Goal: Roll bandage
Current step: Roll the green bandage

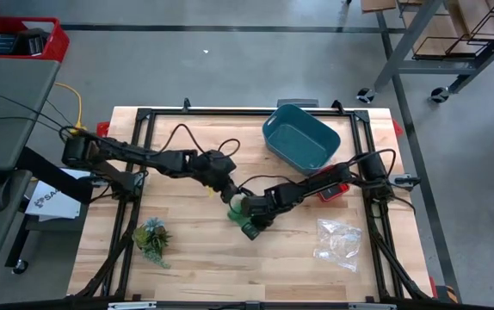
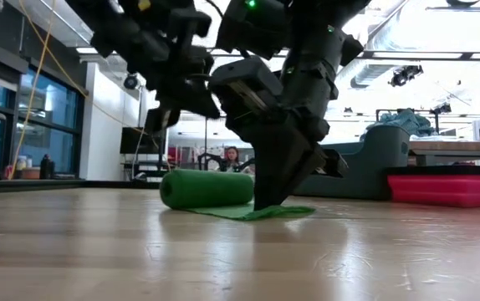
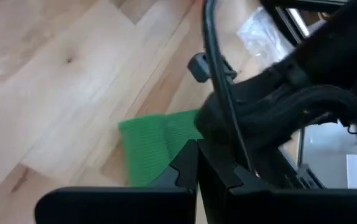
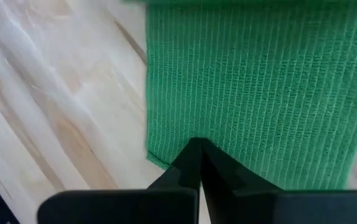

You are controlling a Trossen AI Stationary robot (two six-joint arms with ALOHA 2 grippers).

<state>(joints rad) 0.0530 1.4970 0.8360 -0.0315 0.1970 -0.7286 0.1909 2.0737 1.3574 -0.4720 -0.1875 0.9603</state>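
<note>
The bright green bandage (image 1: 240,209) lies mid-table, mostly as a roll (image 2: 206,188), with a short flat tail (image 2: 252,212) spread on the wood toward the near edge. My right gripper (image 1: 252,227) is shut and stands on this tail; it also shows in the low view (image 2: 265,203) and in the right wrist view (image 4: 197,146). My left gripper (image 1: 229,195) is shut and is raised well above the roll; in the left wrist view (image 3: 197,149) the green bandage (image 3: 157,149) lies right past its tips. My right gripper presses its shut fingertips down on the bandage's flat tail (image 4: 234,137), near the tail's free end. The fingers slant down from above. The tail lies flat on the table under them. My left gripper is well above the roll and does not touch it.
A teal bin (image 1: 300,138) stands at the far side of the table. A small leafy plant (image 1: 152,238) lies at the near left. A clear plastic bag (image 1: 337,241) lies at the near right. A red object (image 1: 333,190) sits under my right arm.
</note>
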